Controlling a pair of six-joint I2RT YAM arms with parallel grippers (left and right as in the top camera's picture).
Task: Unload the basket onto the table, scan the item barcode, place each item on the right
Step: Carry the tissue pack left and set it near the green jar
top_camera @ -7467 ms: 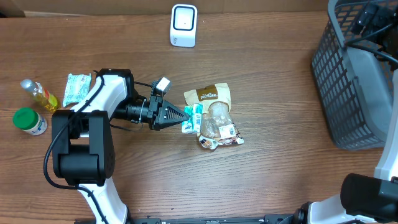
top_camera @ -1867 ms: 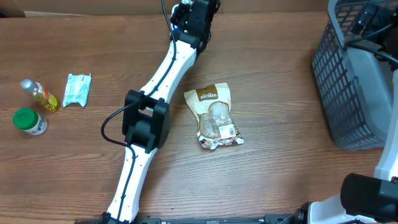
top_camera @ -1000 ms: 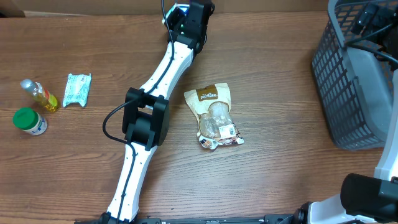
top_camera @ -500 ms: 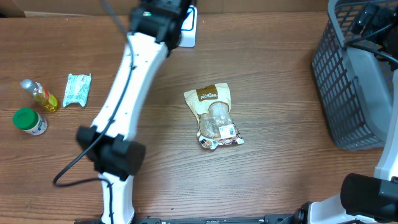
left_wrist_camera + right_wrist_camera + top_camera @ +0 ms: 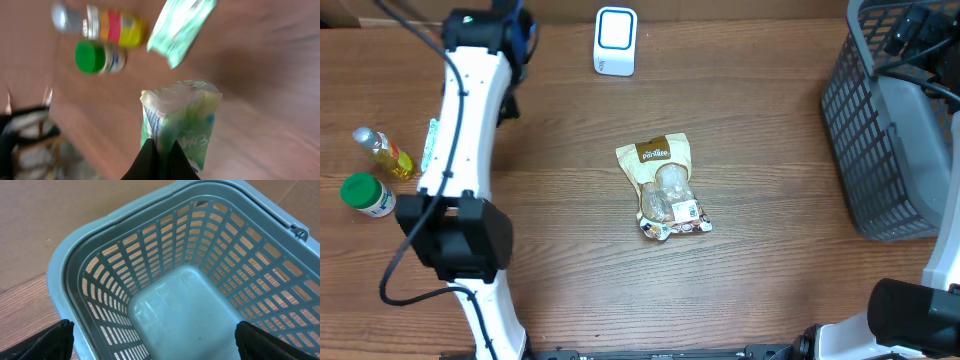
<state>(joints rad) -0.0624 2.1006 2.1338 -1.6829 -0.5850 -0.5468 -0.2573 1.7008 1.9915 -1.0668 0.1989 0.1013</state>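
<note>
Left tool (image 5: pixel 161 152) swung leftward from scanner (image 5: pixel 615 40) | pinching green packet (image 5: pixel 182 117) jutting beyond tips

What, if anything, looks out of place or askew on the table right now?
The yellow bottle lies on its side near the left edge of the table, beside the green-lidded jar. In the middle, the brown snack bag lies alone. Nothing looks spilled.

Left arm (image 5: pixel 465 110) bars the 9 o'clock side. Bare table (image 5: pixel 650 100) separates scanner (image 5: pixel 615 40) from snack bag (image 5: pixel 665 185); basket (image 5: pixel 880 120) walls off 3 o'clock.
</note>
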